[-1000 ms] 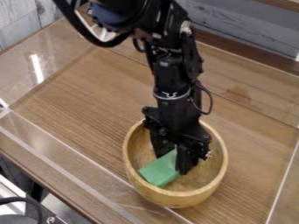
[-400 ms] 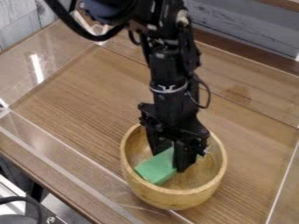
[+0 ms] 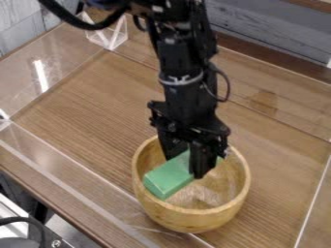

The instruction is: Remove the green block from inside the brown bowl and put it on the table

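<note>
**Inspector:** Your black claw [image 3: 189, 160] points almost straight down into the round light-brown wooden bowl [image 3: 153, 209] and is clamped on the small flat mid-green block [image 3: 168, 179]. The jaws pinch the block at its upper right end only; the rest hangs tilted toward the lower left, inside the bowl's rim. I cannot tell whether its low corner is clear of the bowl floor.

**Operator:** So what do you see as the main hazard?

**Inspector:** The grip is off-centre. In my judgement the block could pivot between the jaws or slip out once you carry it sideways, and it would drop back into the bowl.

**Operator:** Anything about the bowl itself?

**Inspector:** Yes. The hanging end of the block sits below the thick rim. If you travel sideways before you are high enough, that end is likely to catch the near wall, and you could knock the block loose or drag the bowl across the brown wood-grain table [image 3: 104, 97].

**Operator:** And the set-down?

**Inspector:** The bowl stands near the clear acrylic wall [image 3: 77, 184] at the front edge. Bare tabletop lies behind and to the left. Choose that side; a release close to the acrylic risks the block leaning against the wall rather than lying flat.
</note>
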Robot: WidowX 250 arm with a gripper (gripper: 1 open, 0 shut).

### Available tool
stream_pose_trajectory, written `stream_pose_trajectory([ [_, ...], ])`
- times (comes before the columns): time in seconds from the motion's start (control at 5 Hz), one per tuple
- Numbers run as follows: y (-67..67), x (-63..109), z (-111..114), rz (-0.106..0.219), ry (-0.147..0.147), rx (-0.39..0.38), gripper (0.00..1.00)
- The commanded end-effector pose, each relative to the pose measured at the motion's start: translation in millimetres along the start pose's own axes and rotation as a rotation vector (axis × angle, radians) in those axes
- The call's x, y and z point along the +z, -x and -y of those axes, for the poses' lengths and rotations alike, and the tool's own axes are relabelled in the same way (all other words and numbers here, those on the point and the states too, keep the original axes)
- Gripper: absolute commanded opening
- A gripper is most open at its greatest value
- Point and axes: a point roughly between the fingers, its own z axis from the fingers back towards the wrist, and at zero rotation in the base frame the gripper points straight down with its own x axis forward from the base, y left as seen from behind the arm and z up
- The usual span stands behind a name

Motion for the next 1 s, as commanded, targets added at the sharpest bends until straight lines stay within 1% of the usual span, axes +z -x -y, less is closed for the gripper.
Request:
stream_pose_trajectory([
  [0.0,-1.8,29.8,2.3,0.064,0.005,0.012,0.0],
  [0.2,-0.4,56.9,-10.0,0.102,0.002,0.066,0.0],
  [0.4,4.3,92.5,-36.2,0.156,-0.008,0.138,0.0],
  [0.6,19.4,106.0,-52.6,0.191,-0.02,0.153,0.0],
  [0.8,28.8,95.1,-53.8,0.2,-0.028,0.134,0.0],
])
